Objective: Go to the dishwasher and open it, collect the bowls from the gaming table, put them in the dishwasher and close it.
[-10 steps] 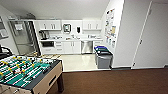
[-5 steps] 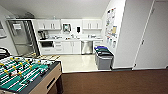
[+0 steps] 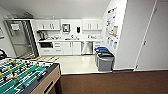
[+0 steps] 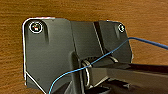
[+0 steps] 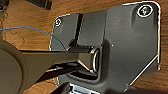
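The dishwasher (image 3: 87,47) stands closed in the far kitchen row, under the table top, just beside the white drawers (image 3: 57,45). Its door is probably stiff and heavy; the long bar handle is the place to take. For both pincers I cannot tell the state.

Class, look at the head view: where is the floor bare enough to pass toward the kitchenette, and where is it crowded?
Bare: the pale floor between the foosball table and the grey bins, up to the dishwasher. Crowded: the countertop.
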Available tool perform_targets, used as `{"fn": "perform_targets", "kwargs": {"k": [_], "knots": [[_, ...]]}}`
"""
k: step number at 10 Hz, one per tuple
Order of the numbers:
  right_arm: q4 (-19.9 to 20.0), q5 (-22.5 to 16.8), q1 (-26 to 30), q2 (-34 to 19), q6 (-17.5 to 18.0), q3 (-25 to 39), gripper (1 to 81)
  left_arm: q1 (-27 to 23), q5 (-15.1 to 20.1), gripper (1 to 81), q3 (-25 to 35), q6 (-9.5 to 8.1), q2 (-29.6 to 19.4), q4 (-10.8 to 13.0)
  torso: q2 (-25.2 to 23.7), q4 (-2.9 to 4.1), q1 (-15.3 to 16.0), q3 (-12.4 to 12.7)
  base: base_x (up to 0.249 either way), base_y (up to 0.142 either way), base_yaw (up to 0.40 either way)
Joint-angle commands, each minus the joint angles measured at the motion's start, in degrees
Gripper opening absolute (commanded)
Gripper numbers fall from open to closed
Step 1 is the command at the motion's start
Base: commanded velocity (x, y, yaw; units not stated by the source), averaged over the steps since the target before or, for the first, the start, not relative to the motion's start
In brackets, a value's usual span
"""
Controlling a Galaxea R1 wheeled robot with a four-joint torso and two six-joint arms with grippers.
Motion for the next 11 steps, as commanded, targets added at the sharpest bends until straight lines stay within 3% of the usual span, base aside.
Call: {"fn": "perform_targets", "kwargs": {"k": [1, 11], "knots": [[0.2, -2.5, 2.7, -1.3, 0.0, 0.7, 81.1, -3.0, 3.1, 81.1, 0.6, 0.55, -0.6, 0.6, 0.0, 0.0, 0.0, 0.0, 0.172, 0.0, 0.0], [0.2, -2.5, 3.0, -1.1, -0.3, -0.6, 81.1, -3.0, 2.7, 81.1, -1.4, 0.55, 0.7, 0.6, 0.0, 0.0, 0.0, 0.0, 0.185, 0.0, 0.0]]}}
